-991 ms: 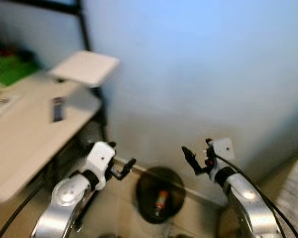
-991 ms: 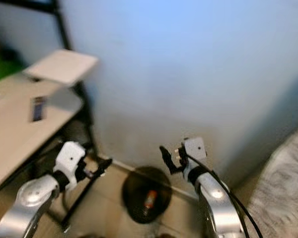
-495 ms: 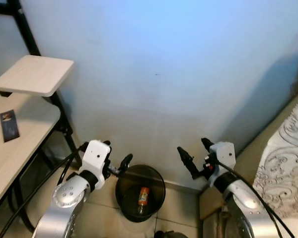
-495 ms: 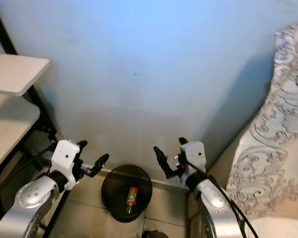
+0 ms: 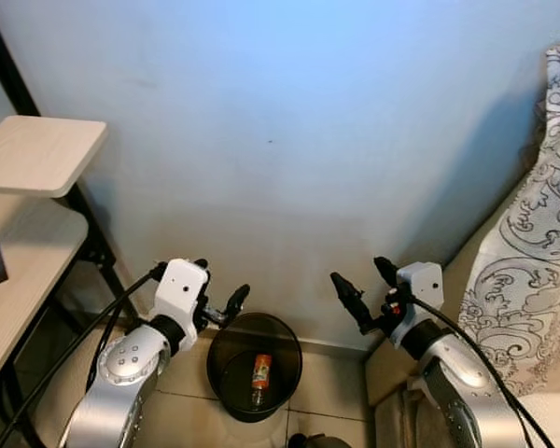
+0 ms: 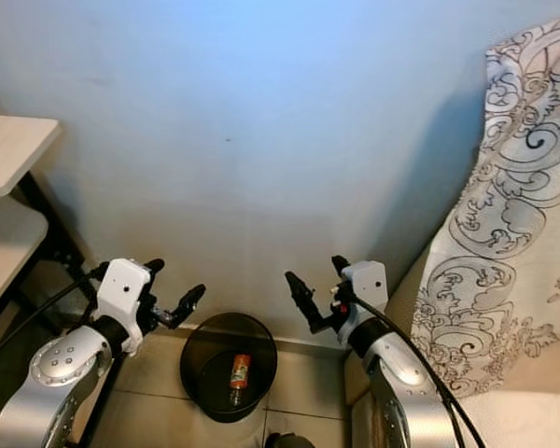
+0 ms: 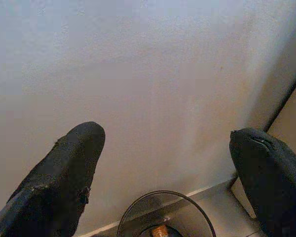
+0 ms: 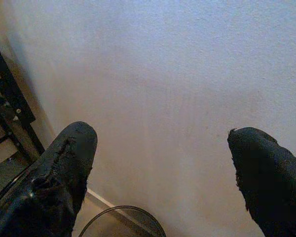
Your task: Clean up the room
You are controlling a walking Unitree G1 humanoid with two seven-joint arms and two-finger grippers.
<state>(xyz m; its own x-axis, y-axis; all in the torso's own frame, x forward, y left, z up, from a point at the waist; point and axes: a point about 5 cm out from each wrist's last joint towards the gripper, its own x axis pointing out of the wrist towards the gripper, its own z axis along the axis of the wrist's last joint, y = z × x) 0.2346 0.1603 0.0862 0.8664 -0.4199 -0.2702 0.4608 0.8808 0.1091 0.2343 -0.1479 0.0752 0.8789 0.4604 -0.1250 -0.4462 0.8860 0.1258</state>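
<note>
Landmark: black waste bin (image 5: 253,378) on the tiled floor, against the wall. An orange-labelled bottle (image 5: 260,371) is seen lying inside it. Left gripper (image 5: 218,303) is held just above the bin's left rim, fingers spread apart, nothing gripped. Right gripper (image 5: 365,287) is held above and right of the bin, fingers also parted, empty. Wooden desk (image 5: 26,271) stands left of the bin, patterned bedding (image 5: 532,271) to its right. Risk, as judged: the bin could be tipped if an arm is lowered onto its rim; wall contact is possible if the grippers are pushed forward.

The desk (image 5: 19,280) is cut off at the frame's left edge; the label of the orange bottle (image 5: 260,371) cannot be read.
</note>
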